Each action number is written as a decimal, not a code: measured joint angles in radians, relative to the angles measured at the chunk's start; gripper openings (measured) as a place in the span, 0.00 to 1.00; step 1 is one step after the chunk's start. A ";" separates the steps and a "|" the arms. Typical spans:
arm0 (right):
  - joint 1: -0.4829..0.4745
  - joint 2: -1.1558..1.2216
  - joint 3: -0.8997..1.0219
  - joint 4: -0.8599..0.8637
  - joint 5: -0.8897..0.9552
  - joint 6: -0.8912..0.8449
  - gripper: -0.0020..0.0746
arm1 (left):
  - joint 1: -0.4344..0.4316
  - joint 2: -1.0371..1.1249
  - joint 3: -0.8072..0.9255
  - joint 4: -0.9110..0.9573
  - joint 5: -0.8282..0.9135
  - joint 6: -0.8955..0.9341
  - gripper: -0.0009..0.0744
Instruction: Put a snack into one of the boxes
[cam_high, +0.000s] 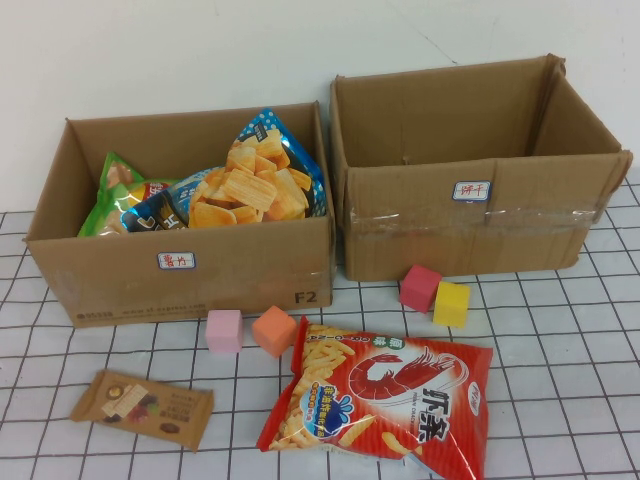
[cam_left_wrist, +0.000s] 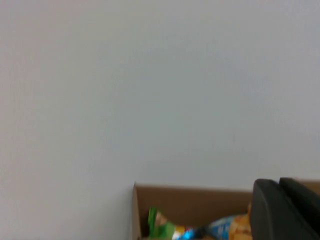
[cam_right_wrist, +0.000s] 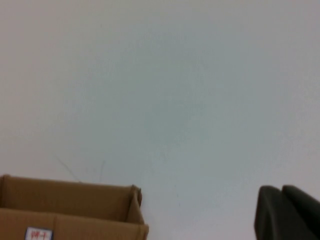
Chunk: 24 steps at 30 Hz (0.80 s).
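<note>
A red shrimp-chip bag (cam_high: 385, 400) lies flat on the table at the front, right of centre. A brown chocolate-bar packet (cam_high: 143, 406) lies at the front left. The left box (cam_high: 120, 275) holds several snack bags, among them a blue bag of orange chips (cam_high: 255, 180) and a green bag (cam_high: 112, 195). The right box (cam_high: 470, 215) shows no contents. Neither arm shows in the high view. My left gripper (cam_left_wrist: 278, 181) is shut and empty, raised, facing the left box (cam_left_wrist: 190, 200). My right gripper (cam_right_wrist: 281, 188) is shut and empty, raised, with the right box (cam_right_wrist: 75, 200) in its view.
Four foam cubes sit in front of the boxes: pink (cam_high: 224, 330), orange (cam_high: 273, 331), magenta (cam_high: 419, 288) and yellow (cam_high: 451, 303). The table has a white cloth with a black grid (cam_high: 570, 400). A plain white wall (cam_high: 200, 50) stands behind the boxes.
</note>
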 joint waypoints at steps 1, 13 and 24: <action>0.000 0.000 -0.045 0.002 0.088 0.000 0.03 | 0.000 0.007 -0.056 0.000 0.126 -0.015 0.01; 0.000 0.320 -0.232 0.100 0.680 -0.216 0.03 | 0.000 0.440 -0.323 -0.141 0.856 0.093 0.01; 0.000 0.562 -0.232 0.453 0.719 -0.732 0.03 | 0.000 0.736 -0.325 -0.273 0.673 0.245 0.01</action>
